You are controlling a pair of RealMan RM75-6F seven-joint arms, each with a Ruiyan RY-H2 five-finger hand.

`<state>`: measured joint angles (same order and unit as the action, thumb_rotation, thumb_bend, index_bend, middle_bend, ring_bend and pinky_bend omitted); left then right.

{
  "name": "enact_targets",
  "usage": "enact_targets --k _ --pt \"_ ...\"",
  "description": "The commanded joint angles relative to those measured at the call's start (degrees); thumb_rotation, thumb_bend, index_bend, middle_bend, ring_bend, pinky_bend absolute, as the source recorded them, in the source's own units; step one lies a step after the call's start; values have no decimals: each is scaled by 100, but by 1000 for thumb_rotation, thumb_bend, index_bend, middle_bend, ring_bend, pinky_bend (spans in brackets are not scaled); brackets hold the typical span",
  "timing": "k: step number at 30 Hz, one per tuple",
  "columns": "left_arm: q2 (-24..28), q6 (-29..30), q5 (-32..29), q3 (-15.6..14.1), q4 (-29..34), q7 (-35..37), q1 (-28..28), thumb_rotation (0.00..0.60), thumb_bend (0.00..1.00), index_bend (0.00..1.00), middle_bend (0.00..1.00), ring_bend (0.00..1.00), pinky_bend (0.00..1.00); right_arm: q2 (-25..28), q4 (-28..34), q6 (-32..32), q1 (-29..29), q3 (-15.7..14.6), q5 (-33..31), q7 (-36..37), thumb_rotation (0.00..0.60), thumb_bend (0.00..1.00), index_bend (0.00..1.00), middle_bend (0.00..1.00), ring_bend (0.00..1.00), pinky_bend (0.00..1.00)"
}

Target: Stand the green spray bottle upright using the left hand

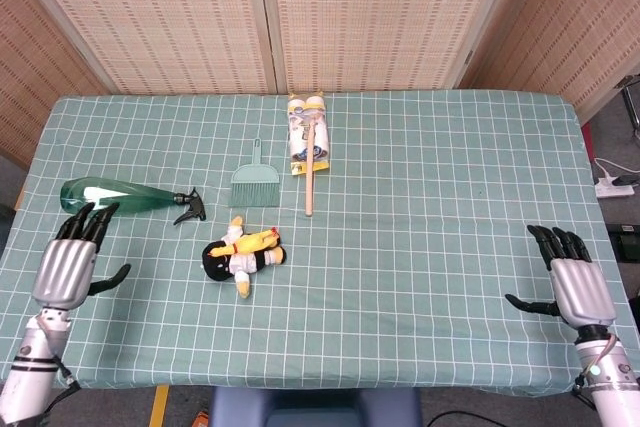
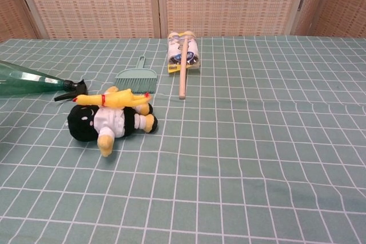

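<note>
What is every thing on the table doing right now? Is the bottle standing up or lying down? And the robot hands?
green spray bottle: lying on its side, nozzle pointing right
left hand: open, fingertips near the bottle, holding nothing
right hand: open, holding nothing
plush toy: lying down
small green brush: lying flat
lint roller pack: lying flat, wooden handle toward the robot

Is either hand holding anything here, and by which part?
Nothing is held. The left hand is open just short of the lying green spray bottle; the right hand is open too.
</note>
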<state>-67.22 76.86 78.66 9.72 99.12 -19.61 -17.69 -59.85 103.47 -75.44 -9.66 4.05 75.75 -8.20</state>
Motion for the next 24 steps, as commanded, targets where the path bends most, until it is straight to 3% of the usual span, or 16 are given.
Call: enact_targets --k 1,5,11,18,24 --pt "-316 -825 -2013 704 795 -2881 -1264 600 220 39 196 72 182 -414 -682 -889 120 48 1140 722 600 0 44 65 0 0" --pt "-829 -823 -3099 732 348 -3857 -1782 600 221 46 224 98 194 -494 -984 -1214 211 25 1429 1151 600 0 44 65 0 0" --pt "-1431 -799 -4140 682 -264 -4486 -2321 600 224 47 245 116 199 -464 -1056 -1178 247 36 1322 1430 600 0 44 65 0 0" --pt "-1930 -802 -4287 463 -1039 -5196 -2978 600 227 85 263 141 215 -428 -1051 -1154 249 33 1336 1504 600 0 44 65 0 0" --pt "-2189 -926 -4522 445 -1515 -5654 -3472 600 227 109 262 142 219 -406 -1072 -1124 261 30 1311 1597 600 0 44 65 0 0"
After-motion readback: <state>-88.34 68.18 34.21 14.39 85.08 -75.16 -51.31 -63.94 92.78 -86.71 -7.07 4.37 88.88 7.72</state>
